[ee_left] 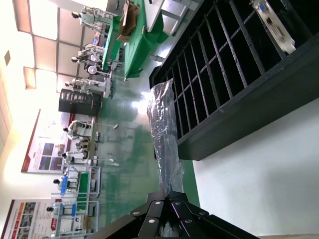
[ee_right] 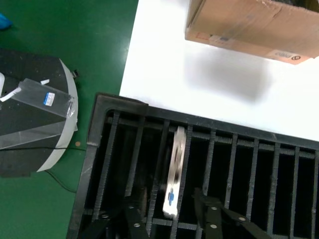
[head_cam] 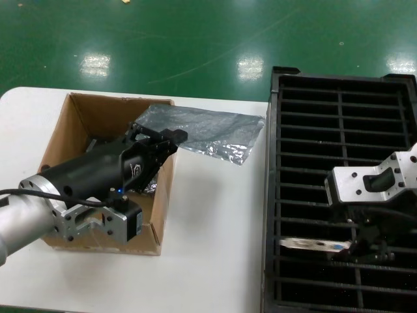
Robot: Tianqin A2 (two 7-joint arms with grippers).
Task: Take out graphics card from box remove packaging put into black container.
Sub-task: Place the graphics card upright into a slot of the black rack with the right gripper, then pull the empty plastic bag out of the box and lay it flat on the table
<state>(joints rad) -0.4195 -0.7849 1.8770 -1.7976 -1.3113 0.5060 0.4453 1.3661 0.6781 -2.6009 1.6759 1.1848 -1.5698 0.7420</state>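
Packaging (head_cam: 202,134) hangs pinched in the closed left gripper (head_cam: 171,138) over the box (head_cam: 104,117) rim, held clear now it is empty. Over the black container (head_cam: 339,91), the right gripper (head_cam: 365,251) stands with fingers spread around the graphics card (head_cam: 313,245) (silver bracket showing), which sits edgewise in a near slot, apparently just seated.
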